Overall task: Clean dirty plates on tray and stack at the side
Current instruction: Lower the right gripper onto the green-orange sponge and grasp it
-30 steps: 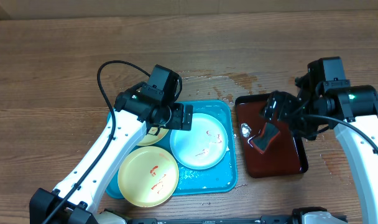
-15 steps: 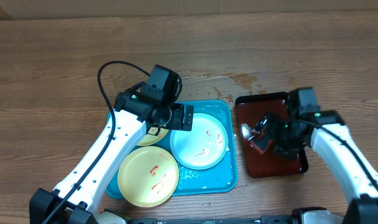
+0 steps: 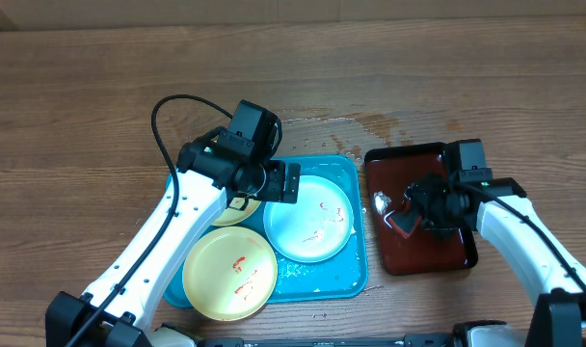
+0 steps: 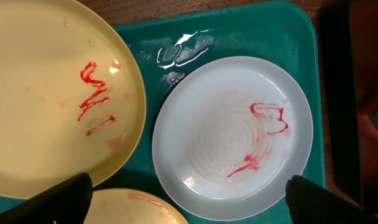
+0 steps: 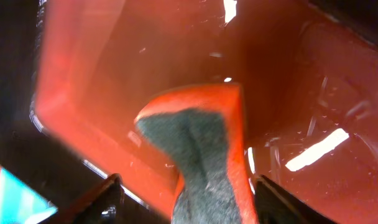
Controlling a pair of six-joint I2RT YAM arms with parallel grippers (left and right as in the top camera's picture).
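You are, I judge, fetching the sponge [image 3: 403, 223] from the red-brown tray [image 3: 447, 255]: your right hand [image 3: 423, 207] is straddling it, fingers not yet clamped. Your left hand [image 3: 288, 181] is hovering released over the smeared plates [image 4: 232, 137] lying in the turquoise tray [image 4: 239, 31]. Next: clamping, lifting, wiping.

Orange sponge [image 5: 201, 146], grey scouring face, inside wet dark red-brown tray [image 3: 438, 255]; wooden table [image 3: 81, 87]; water spill [image 3: 365, 123] behind tray.
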